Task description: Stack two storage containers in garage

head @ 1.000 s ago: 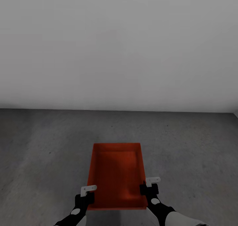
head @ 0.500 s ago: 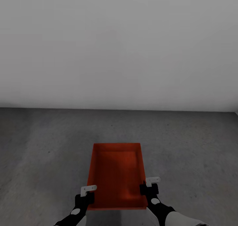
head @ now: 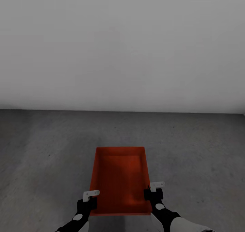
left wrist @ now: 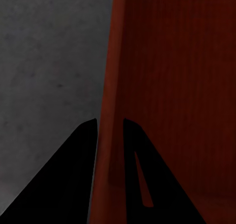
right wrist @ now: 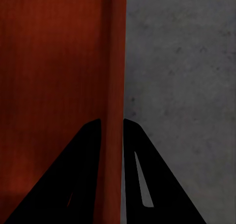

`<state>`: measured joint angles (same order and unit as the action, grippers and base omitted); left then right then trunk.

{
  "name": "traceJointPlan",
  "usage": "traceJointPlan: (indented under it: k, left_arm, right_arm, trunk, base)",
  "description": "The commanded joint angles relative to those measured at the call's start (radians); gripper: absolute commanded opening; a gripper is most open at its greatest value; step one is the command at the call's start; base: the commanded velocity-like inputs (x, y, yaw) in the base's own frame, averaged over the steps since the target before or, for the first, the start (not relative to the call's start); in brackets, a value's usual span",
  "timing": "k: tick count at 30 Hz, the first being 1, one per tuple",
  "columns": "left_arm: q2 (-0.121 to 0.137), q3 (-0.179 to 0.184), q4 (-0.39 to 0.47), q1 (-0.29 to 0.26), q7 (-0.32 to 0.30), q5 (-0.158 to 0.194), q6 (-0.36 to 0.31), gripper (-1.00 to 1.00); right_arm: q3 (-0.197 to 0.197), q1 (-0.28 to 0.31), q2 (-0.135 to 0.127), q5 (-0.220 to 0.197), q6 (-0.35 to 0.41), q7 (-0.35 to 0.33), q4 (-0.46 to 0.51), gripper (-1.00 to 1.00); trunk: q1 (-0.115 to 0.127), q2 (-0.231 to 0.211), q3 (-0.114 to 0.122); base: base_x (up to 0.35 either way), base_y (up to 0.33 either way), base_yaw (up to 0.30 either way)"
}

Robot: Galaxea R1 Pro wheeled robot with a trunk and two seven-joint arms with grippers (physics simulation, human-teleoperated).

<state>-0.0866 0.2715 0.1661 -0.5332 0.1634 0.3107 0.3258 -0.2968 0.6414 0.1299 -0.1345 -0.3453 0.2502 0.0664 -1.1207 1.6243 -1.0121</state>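
One red-orange open-topped storage container (head: 119,179) hangs in front of me above the dark grey garage floor (head: 44,157), held level by both arms. My left gripper (head: 90,200) is shut on its left side wall (left wrist: 109,86), one finger on each side of the thin wall. Likewise my right gripper (head: 149,193) is shut on the right side wall (right wrist: 114,76). The container is empty inside.
A plain white wall (head: 122,48) stands ahead, meeting the concrete floor along a straight line. Speckled grey floor (right wrist: 187,86) stretches to both sides of the container.
The view has crept slightly, with the wall's base line a touch higher in the picture. The container and both grippers hold the same pose.
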Motion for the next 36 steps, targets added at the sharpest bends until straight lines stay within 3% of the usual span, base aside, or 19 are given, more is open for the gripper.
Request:
traceJointPlan:
  k: [1, 28, 36]
  left_arm:
    - [0.001, -0.005, 0.001, -0.001, 0.03, 0.004, 0.038, -1.0]
    - [0.001, -0.005, 0.001, -0.001, 0.03, 0.004, 0.038, -1.0]
    - [0.001, -0.005, 0.001, -0.001, 0.03, 0.004, 0.039, -1.0]
  right_arm:
    - [0.047, 0.001, 0.001, -0.011, 0.002, -0.028, -0.004, -1.0]
    - [0.047, 0.001, 0.001, -0.011, 0.002, -0.029, -0.004, -1.0]
    - [0.047, 0.001, -0.001, -0.011, 0.001, -0.034, -0.004, -1.0]
  trunk:
    - [-0.004, 0.008, -0.004]
    - [-0.107, 0.197, -0.088]
    - [-0.107, 0.197, -0.088]
  base:
    - [0.0, 0.0, 0.0]
    - [0.0, 0.0, 0.0]
    - [0.0, 0.0, 0.0]
